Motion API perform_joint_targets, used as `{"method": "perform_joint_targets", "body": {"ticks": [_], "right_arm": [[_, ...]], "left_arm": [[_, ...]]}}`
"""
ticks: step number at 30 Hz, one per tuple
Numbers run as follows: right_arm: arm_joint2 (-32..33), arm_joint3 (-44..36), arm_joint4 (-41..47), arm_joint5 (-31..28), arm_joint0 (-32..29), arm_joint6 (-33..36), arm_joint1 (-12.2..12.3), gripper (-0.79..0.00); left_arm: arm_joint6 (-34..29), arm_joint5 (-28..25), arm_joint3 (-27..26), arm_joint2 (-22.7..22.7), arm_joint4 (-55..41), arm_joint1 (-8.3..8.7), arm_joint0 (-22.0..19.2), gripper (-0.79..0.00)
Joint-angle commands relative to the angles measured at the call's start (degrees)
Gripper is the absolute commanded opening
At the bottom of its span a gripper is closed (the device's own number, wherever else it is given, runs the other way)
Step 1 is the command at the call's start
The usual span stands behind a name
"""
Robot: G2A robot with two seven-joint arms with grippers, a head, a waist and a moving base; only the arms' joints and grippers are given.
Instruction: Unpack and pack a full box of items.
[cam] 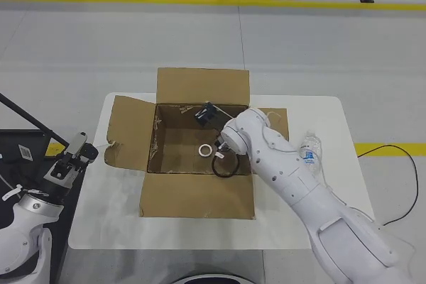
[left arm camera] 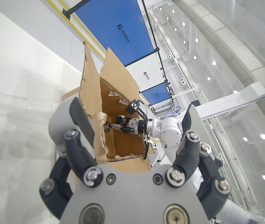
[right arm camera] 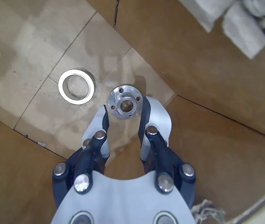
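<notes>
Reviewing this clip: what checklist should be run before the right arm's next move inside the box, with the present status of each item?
1. right gripper on the flange: no, opening and not holding it.
2. Flange lifted off the floor of the box: no.
3. metal ring apart from the flange: ok.
4. right arm's black cable clear of the lift path: cannot tell, it hangs from the wrist.
5. left gripper outside the box interior: ok, open at the torn flap.
</notes>
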Motion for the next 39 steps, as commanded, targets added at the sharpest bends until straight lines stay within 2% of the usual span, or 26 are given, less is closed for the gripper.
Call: {"method": "perform_joint_targets", "body": {"ticks": [1, 5, 7, 9, 13, 17, 21, 26, 32, 39], "right_arm": [[2.1, -3.9, -0.5, -0.6, -1.1, 1.1, 1.0, -0.416], [9.6, -16.5, -3.5, -1.4, -5.8, 4.3, 4.2, -0.348], [15.0, -24.9, -5.8, -1.6, -9.9, 6.4, 6.1, -0.228], [20.9, -33.3, -8.8, -1.4, -14.8, 8.3, 7.9, -0.015], [32.9, -44.7, -11.6, -1.2, -23.1, 10.9, 10.4, 0.0], [43.0, -48.4, -9.6, -2.5, -27.7, 11.8, 11.9, 0.0], [49.1, -46.8, -11.6, -0.5, -29.3, 12.2, 12.8, 0.0], [51.9, -36.4, -13.7, -0.1, -26.9, 14.7, 13.5, 0.0], [51.8, -21.9, -12.8, -2.5, -22.3, 15.2, 14.1, 0.0], [49.5, -16.6, -12.6, -3.3, -21.5, 14.0, 14.3, 0.0]], "left_arm": [[0.0, 0.0, 0.0, 0.0, 0.0, 0.0, 0.0, 0.0], [0.0, 0.0, 0.0, 0.0, 0.0, 0.0, 0.0, 0.0], [0.0, 0.0, 0.0, 0.0, 0.0, 0.0, 0.0, 0.0], [0.0, 0.0, 0.0, 0.0, 0.0, 0.0, 0.0, 0.0], [0.0, 0.0, 0.0, 0.0, 0.0, 0.0, 0.0, 0.0], [0.0, 0.0, 0.0, 0.0, 0.0, 0.0, 0.0, 0.0], [0.0, 0.0, 0.0, 0.0, 0.0, 0.0, 0.0, 0.0], [0.0, 0.0, 0.0, 0.0, 0.0, 0.0, 0.0, 0.0], [0.0, 0.0, 0.0, 0.0, 0.0, 0.0, 0.0, 0.0], [0.0, 0.0, 0.0, 0.0, 0.0, 0.0, 0.0, 0.0]]}}
